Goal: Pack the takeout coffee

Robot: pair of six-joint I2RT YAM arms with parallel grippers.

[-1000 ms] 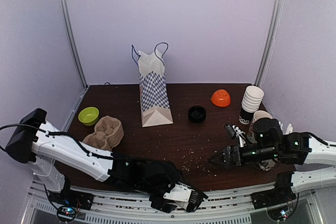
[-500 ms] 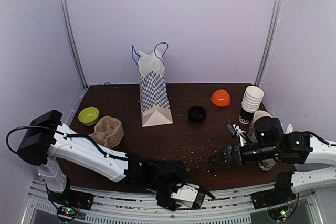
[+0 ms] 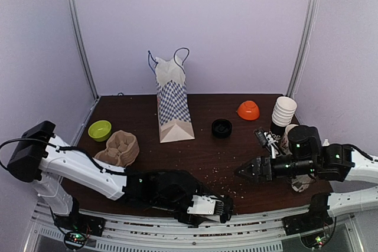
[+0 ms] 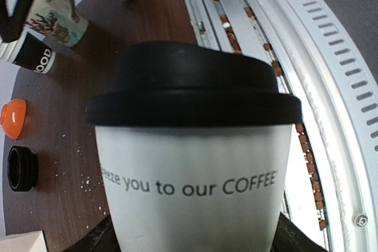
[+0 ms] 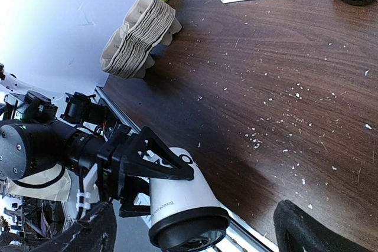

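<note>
Takeout coffee (image 3: pixel 207 206) sits at the near edge of the table (image 3: pixel 136 110), about midway along. It is tipped on its side, black lid (image 4: pixel 192 81) toward the right, hanging just past the edge over the metal rail (image 3: pixel 266 219).

Left gripper (image 3: pixel 202 208) has it. One finger (image 5: pixel 158 164) lies flat along the cup wall in the right wrist view, and dark finger edges hug both sides of the cup in the left wrist view. Fingers pinching the cup.

Right gripper (image 3: pixel 241 172) is over the near right part of the table, fingers (image 5: pixel 304 228) spread wide, nothing between them, apart from the cup.

Far edge, middle: checked paper bag (image 3: pixel 173 107), upright. Spare black lid (image 3: pixel 222 128) just right of it. Orange bowl (image 3: pixel 248 110) and the stack of paper cups (image 3: pixel 282 116) are toward the far right corner. Left side: green bowl (image 3: pixel 100 130), with pulp cup carriers (image 3: pixel 118 147) beside it. Crumbs (image 3: pixel 221 172) scattered mid-table.
</note>
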